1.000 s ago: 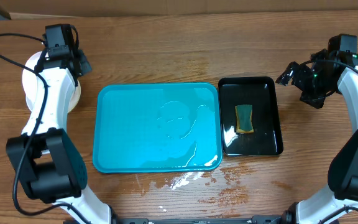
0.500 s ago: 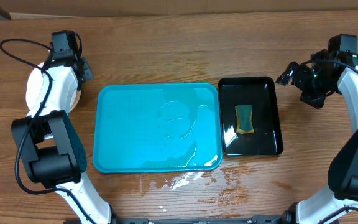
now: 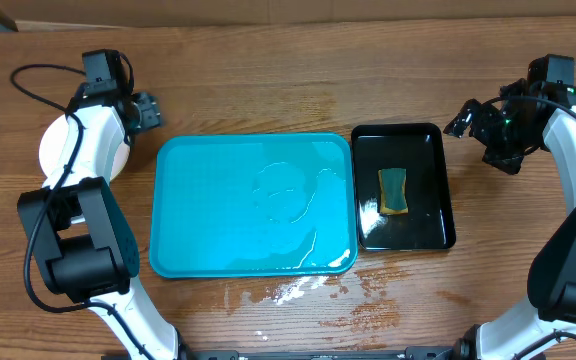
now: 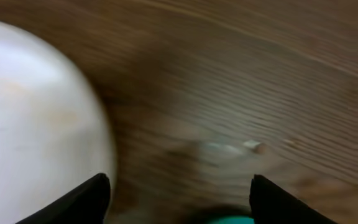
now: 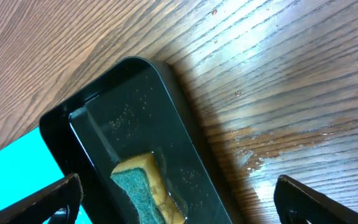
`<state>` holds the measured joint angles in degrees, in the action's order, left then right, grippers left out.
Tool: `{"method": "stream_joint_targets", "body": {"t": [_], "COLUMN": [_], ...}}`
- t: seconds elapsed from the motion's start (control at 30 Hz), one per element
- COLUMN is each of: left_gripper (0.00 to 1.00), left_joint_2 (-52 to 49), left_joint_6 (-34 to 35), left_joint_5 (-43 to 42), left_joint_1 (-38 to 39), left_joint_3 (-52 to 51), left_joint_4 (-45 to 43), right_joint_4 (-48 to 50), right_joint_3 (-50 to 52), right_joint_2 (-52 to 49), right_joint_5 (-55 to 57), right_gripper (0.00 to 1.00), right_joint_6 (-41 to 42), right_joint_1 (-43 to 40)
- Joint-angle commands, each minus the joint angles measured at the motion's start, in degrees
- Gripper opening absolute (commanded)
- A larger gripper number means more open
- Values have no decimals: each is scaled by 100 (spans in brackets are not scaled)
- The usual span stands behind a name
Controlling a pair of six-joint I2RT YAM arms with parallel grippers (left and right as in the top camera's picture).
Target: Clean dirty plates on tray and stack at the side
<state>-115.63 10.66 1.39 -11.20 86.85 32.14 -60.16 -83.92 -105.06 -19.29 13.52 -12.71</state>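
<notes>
My left claw (image 3: 146, 108) hangs over the wooden surface (image 3: 268, 80), just off the far left corner of the turquoise tray (image 3: 218, 220). It is released: in my left wrist view the two fingers (image 4: 82, 200) stand wide apart with only blurred wood grain between them, and nothing is gripped. The plates (image 3: 50, 155) sit on the surface to the left of the tray, apart from it, as a round white pile partly hidden under my left arm. How many lie in the pile I cannot tell. In the wrist view the rim of the top plate (image 4: 36, 124) curves close beside my left finger, and a sliver of the tray's turquoise edge shows at the bottom.

The tray carries no plate. Its floor shines with a thin film of water, and more water (image 3: 298, 290) has spread on the surface along its near edge.

My right claw (image 3: 465, 120) is released too, fingers spread wide, held near the far right corner of the black tray (image 3: 403, 128). A green and yellow sponge (image 3: 394, 190) lies in that tray, which stands just beside the turquoise one on its right.
</notes>
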Motion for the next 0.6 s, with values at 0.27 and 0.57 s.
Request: {"method": "stream_joint_targets", "body": {"t": [0.27, 0.57], "left_gripper": [100, 100], "left_joint_2": [-59, -61], "left_joint_6": [664, 669], "left_joint_5": [-3189, -2769], "left_joint_1": [46, 46], "left_joint_3": [192, 192], "left_joint_4": [-358, -363], "right_joint_4": [15, 15], "right_joint_3": [-144, -144], "right_joint_2": [59, 59], "right_joint_5": [-28, -28], "right_gripper": [100, 100], "right_joint_6": [20, 20], "right_joint_1": [-22, -22]}}
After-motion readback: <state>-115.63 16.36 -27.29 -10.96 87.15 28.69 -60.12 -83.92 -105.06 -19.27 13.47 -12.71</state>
